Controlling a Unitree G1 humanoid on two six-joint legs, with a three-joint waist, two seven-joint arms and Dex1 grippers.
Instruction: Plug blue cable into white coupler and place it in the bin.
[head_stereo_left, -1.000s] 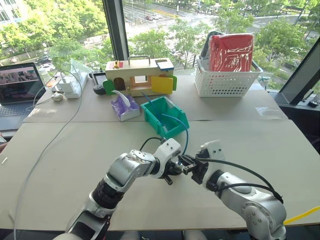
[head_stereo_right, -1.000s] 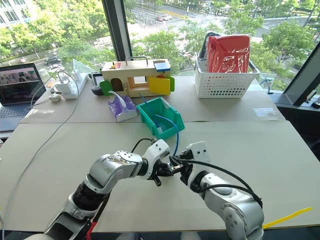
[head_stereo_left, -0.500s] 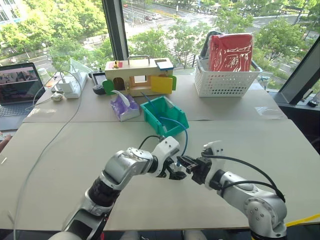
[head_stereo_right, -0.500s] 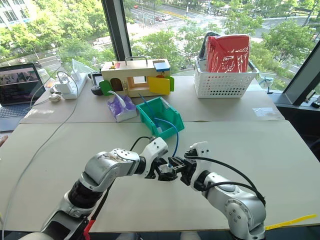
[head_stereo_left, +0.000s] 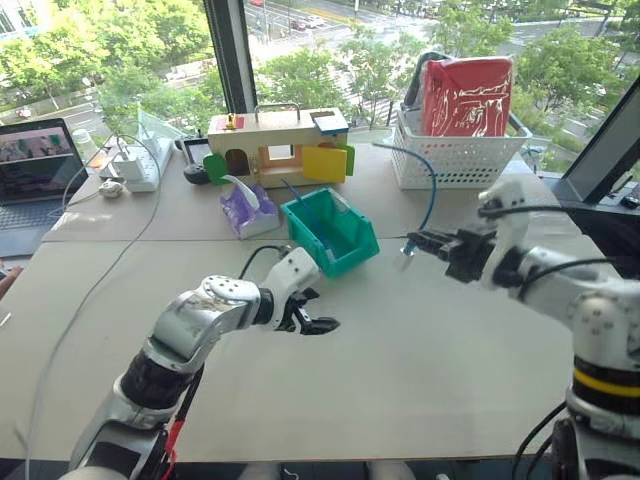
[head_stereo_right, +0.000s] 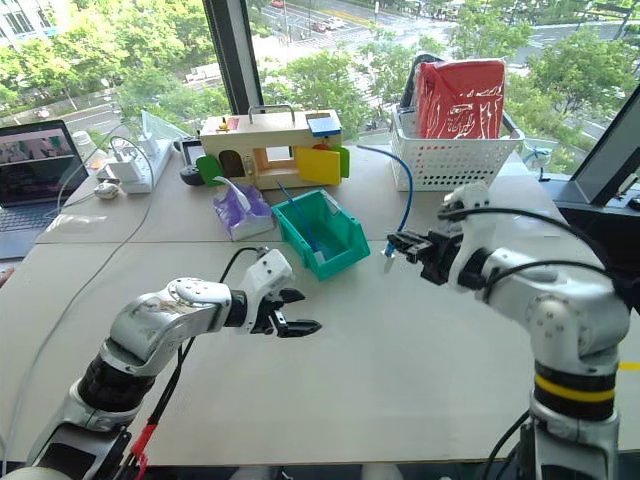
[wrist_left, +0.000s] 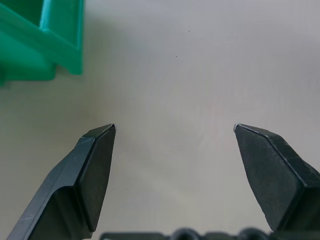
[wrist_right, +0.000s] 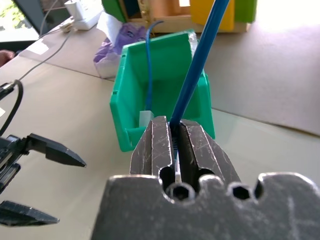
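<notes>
Right, here is how I read the rig:

- My right gripper (head_stereo_left: 415, 241) is clamped tight on the blue cable (head_stereo_left: 431, 195), pinching it near one end. From there the cord arcs up and back toward the white lattice basket (head_stereo_left: 450, 165). I judge the grip sits this close to the end so the plug end stays under control while the slack trails free.
- A small pale piece hangs just below those fingertips. I take it for the white coupler (head_stereo_left: 406, 249) on the cable's end, but I cannot tell whether the plug is fully seated.
- The cable is held in the air, just to the right of the bin (head_stereo_left: 360, 250) and above its rim, not yet over the opening. That suits a carry over and down into it.
- My left gripper (head_stereo_left: 318, 313) is spread wide and empty, low over the bare table (head_stereo_left: 420, 370) near the bin's front corner. I think it is parked there to leave the right arm a free path.
- The bin already holds another blue cord (wrist_right: 148, 65) with a white block (wrist_right: 145, 119) at its end. The springy loose tail could catch on the rim and drag the piece out.
</notes>
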